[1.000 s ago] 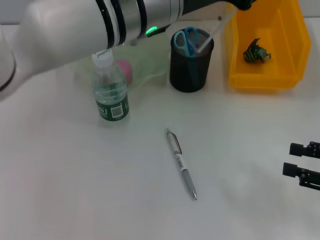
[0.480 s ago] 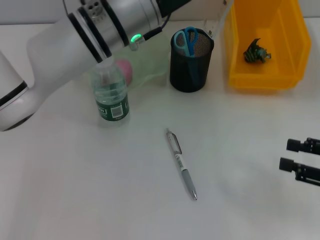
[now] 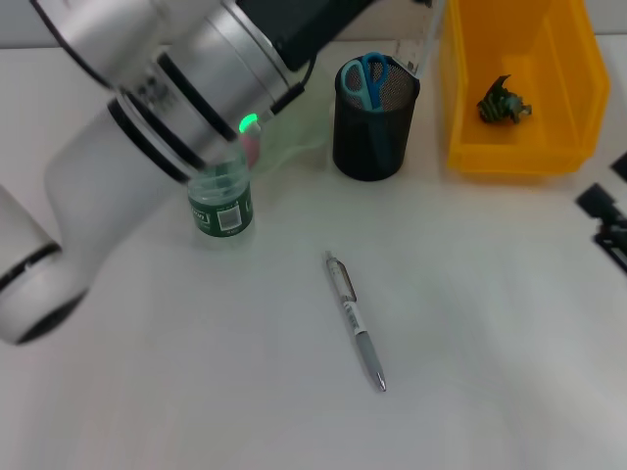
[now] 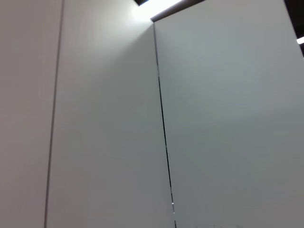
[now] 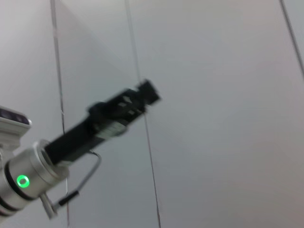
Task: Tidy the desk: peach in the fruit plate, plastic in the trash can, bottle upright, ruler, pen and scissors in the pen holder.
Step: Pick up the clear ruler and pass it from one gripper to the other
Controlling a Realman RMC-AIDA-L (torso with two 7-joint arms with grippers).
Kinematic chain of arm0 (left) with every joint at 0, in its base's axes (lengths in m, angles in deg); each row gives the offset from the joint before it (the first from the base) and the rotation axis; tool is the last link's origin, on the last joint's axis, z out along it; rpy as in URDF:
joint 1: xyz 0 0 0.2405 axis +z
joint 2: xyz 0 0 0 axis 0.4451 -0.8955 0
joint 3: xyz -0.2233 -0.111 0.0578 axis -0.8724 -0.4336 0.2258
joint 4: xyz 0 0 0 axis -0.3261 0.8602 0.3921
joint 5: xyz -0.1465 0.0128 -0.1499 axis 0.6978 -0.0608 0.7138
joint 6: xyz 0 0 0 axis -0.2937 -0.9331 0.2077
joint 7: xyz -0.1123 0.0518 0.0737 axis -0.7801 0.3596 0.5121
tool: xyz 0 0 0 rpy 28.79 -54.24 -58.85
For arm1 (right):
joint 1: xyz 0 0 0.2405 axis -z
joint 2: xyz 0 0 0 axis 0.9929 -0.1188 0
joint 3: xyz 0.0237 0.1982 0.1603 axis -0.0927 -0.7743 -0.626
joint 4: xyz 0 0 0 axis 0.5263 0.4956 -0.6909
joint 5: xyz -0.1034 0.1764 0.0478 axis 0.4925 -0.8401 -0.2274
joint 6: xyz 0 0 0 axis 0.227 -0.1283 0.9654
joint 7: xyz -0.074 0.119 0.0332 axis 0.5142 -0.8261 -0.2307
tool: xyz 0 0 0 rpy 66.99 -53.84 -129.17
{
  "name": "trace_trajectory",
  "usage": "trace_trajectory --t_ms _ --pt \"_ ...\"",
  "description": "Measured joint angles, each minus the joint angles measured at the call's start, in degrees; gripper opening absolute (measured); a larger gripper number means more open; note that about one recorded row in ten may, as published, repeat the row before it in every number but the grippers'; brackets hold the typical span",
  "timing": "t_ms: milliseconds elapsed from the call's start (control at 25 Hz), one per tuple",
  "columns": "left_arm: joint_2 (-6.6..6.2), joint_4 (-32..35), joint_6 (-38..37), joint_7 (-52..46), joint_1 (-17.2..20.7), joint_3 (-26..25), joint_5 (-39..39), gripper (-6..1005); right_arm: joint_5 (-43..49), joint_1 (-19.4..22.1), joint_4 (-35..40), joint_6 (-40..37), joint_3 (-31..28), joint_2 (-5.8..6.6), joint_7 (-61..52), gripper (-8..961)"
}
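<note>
A black mesh pen holder [image 3: 375, 122] stands at the back with blue scissors [image 3: 364, 78] in it. A clear ruler [image 3: 419, 44] rises past its far rim toward the top edge, where my left arm [image 3: 186, 88] leaves the head view. The left gripper [image 5: 147, 91] shows only far off in the right wrist view. A silver pen [image 3: 355, 318] lies on the table centre. The bottle [image 3: 221, 204] stands upright, its top hidden by the arm. The pink peach [image 3: 252, 147] peeks out behind it. Dark plastic [image 3: 503, 101] lies in the yellow bin [image 3: 460, 117]. My right gripper [image 3: 607, 220] is open at the right edge.
The white tabletop [image 3: 196, 372] spreads in front of the pen. The left arm's bulky links cover the back left of the table. The left wrist view shows only a pale wall with a dark seam [image 4: 164, 137].
My left arm has swung up and nearer the camera, hiding more of the bottle. The ruler stands steeper at the holder. The right gripper has moved up at the right edge.
</note>
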Motion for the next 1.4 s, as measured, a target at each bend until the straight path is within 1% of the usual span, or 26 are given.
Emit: trace_trajectory --t_ms 40,80,120,160,200,280,320,360,400,480,560,760,1400 --pt "0.0 0.0 0.0 0.0 0.0 0.0 0.0 398 -0.2 -0.6 -3.8 -0.2 -0.2 -0.03 4.5 599" --pt "0.0 0.1 0.0 4.4 0.2 2.3 2.7 398 -0.3 -1.2 -7.1 -0.3 -0.4 -0.03 8.9 598" --pt "0.0 0.2 0.0 7.0 0.3 3.8 4.4 398 -0.4 -2.4 -13.4 -0.1 -1.5 -0.04 16.8 597" --pt "0.0 0.2 0.0 7.0 0.3 3.8 4.4 398 -0.4 -2.4 -13.4 -0.1 -1.5 -0.04 16.8 596" --pt "0.0 0.2 0.4 12.3 0.3 6.7 7.4 398 -0.4 -2.9 -15.6 0.1 -2.1 -0.04 20.0 595" --pt "-0.01 0.2 0.9 16.3 0.0 9.0 9.4 398 -0.4 -3.8 -19.6 0.5 -3.7 -0.06 25.0 572" --pt "-0.01 0.2 0.9 16.3 0.0 9.0 9.4 398 -0.4 -4.3 -21.3 1.1 -4.6 -0.05 27.2 561" --pt "-0.01 0.2 1.3 18.6 -0.1 10.4 10.2 398 -0.4 -5.0 -23.0 2.0 -5.5 -0.06 29.3 549" --pt "-0.01 0.2 1.3 18.6 -0.1 10.4 10.2 399 -0.4 -5.0 -23.0 2.0 -5.5 -0.06 29.3 538" --pt "-0.01 0.2 1.4 20.4 -0.2 11.6 11.2 399 -0.5 -5.9 -25.4 3.6 -6.6 -0.09 32.4 515" --pt "0.0 0.2 1.4 22.5 -0.2 13.1 12.7 399 -0.5 -7.4 -28.9 6.0 -8.3 -0.19 37.7 522" --pt "-0.01 -0.3 1.4 23.3 -0.3 13.8 13.1 400 -0.1 -9.4 -31.3 7.5 -9.0 -0.26 39.9 529" --pt "0.0 -0.7 1.0 23.3 0.1 16.1 13.1 402 0.1 -12.1 -34.0 7.9 -9.5 -0.27 40.4 521"
